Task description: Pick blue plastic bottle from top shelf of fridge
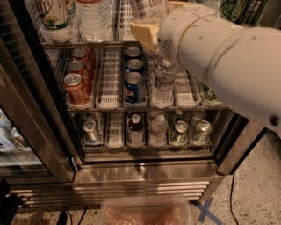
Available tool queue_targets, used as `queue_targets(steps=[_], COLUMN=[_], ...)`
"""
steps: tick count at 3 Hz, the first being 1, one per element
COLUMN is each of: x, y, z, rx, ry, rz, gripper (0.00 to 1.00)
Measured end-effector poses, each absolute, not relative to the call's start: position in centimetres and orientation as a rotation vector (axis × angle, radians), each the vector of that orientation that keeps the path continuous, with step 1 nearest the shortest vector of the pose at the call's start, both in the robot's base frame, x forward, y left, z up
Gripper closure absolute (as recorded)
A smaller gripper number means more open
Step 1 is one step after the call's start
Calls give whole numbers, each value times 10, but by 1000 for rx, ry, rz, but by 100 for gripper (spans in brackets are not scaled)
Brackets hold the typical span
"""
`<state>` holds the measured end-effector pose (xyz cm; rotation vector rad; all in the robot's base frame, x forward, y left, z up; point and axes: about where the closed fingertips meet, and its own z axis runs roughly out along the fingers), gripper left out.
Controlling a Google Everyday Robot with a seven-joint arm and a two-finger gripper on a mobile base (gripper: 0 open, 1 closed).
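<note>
The fridge point(145, 173) stands open in front of me, with its steel base grille below. The top shelf point(83, 44) is a wire rack along the top of the view. A pale bottle with a white label point(149, 8), cut off by the top edge, is held in my gripper; it looks like the blue plastic bottle. My gripper point(144, 34), with a yellowish pad, is closed around that bottle, at the shelf's front edge. The thick white arm point(219, 61) reaches in from the right and hides the right side of the shelf.
A green-labelled bottle point(55, 15) and a ribbed clear water bottle point(94, 17) stand left on the top shelf. Below are red cans point(75, 88), Pepsi cans point(134, 85), a water bottle point(163, 83) and a lower rack of cans. The dark-framed door point(30, 114) is at left and a plastic bin point(145, 213) is on the floor.
</note>
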<state>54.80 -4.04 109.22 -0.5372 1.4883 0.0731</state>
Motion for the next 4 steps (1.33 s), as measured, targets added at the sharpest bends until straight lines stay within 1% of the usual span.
queue_targets(steps=[1, 2, 3, 4], x=[525, 526, 515, 515], y=[-47, -57, -47, -47], z=[1075, 1068, 1061, 1061], rx=[-580, -681, -738, -738], ry=[1581, 1636, 1669, 1670], rz=[102, 116, 143, 143], gripper=[100, 100, 100, 100])
